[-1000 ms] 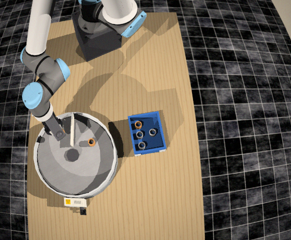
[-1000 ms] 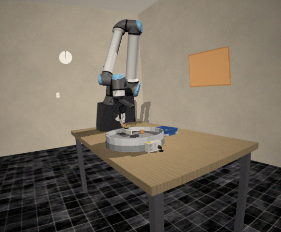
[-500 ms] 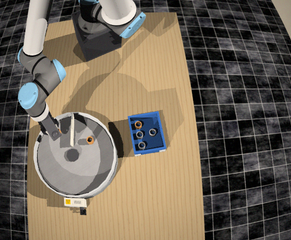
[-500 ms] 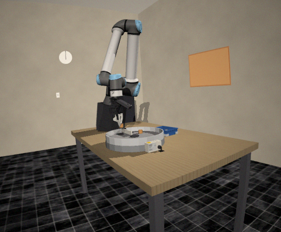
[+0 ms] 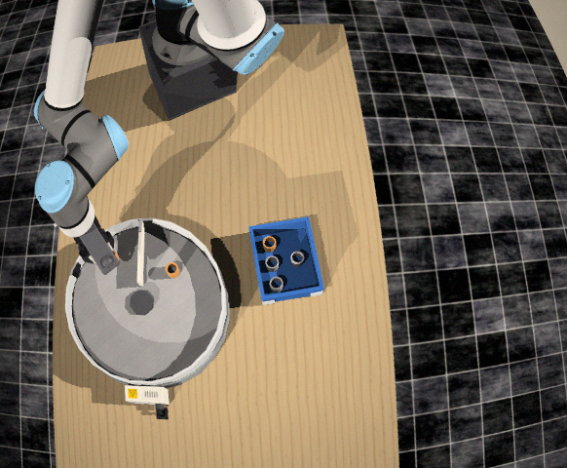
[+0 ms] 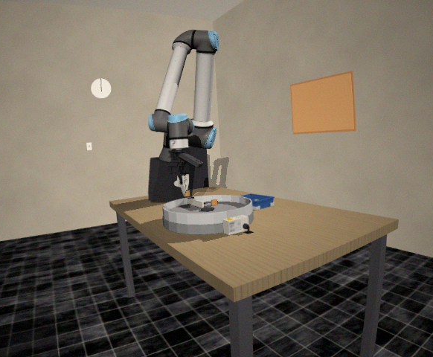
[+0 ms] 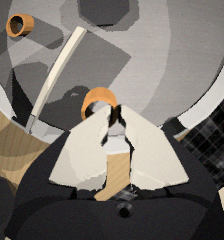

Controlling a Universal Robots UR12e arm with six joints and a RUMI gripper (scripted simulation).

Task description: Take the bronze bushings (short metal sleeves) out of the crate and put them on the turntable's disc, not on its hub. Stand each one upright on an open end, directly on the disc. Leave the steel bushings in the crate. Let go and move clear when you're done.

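My gripper (image 7: 114, 106) (image 6: 186, 192) is shut on the wall of a bronze bushing (image 7: 99, 93) (image 6: 187, 193). It holds the bushing above the turntable, near the rim on the robot's side; the top view shows only a sliver of it. Another bronze bushing (image 5: 173, 275) (image 6: 213, 201) (image 7: 28, 25) stands upright on the disc (image 5: 123, 347), across the white divider. The dark hub (image 5: 139, 302) (image 6: 207, 209) carries nothing. In the blue crate (image 5: 316, 252) (image 6: 262, 201) are one bronze bushing (image 5: 270, 249) and three steel bushings, one of them (image 5: 298, 263) apart on the right.
The white divider (image 5: 140, 252) (image 6: 196, 202) (image 7: 57, 75) runs inward from the rim toward the hub, between the held bushing and the standing one. A raised pale rim (image 5: 226, 307) (image 6: 193, 219) surrounds the disc. A white control box (image 5: 146, 395) (image 6: 236, 224) sits outside the rim, opposite the robot base.
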